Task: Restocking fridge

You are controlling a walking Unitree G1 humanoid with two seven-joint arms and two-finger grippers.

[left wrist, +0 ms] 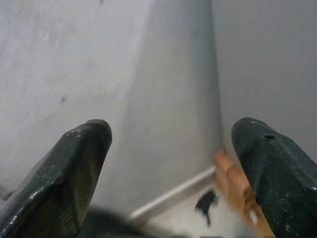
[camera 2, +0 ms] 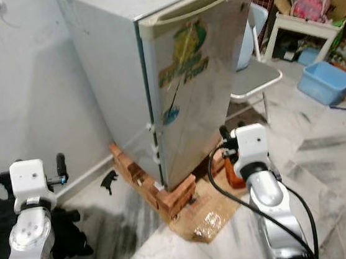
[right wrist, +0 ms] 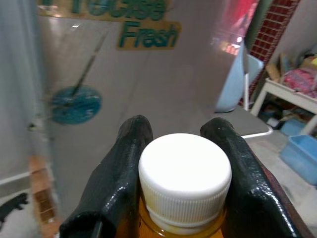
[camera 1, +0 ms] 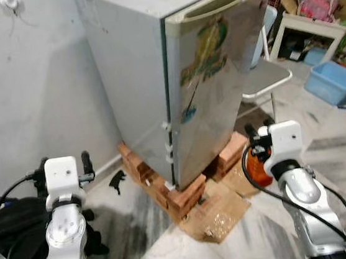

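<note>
Grey steel fridge (camera 1: 154, 75), my landmark: stands on stacked bricks (camera 1: 180, 194) with flattened cardboard (camera 1: 217, 215) under its front corner, I judge to lift it off the marble floor (camera 1: 325, 149). Its door (camera 1: 215, 87), printed with a green "Fresh" label, is shut, so restocking has not begun; the door must open before anything goes in.

White wall (camera 1: 25, 90): beside the fridge's plain side panel, leaving a narrow gap.

Folding chair (camera 1: 265, 75): on the far side of the fridge, past the door's handle edge.

Blue tub (camera 1: 333, 81): well beyond the chair, away from the fridge.

Right tool (right wrist: 184, 148): raised before the lower part of the fridge door, its two black fingers (right wrist: 124, 168) clamped on the neck of the bottle just under the cap, a hold I judge secure for carrying.

Left tool (left wrist: 173, 163): level with the fridge's side panel, fingers spread apart and empty, facing the gap by the wall; free, I judge, for the door.

Orange bottle (camera 1: 260, 169): in my right tool, near the fridge's front bottom corner. Its long axis is roughly upright, white cap (right wrist: 185, 171) up between my fingers, base toward the floor.
</note>
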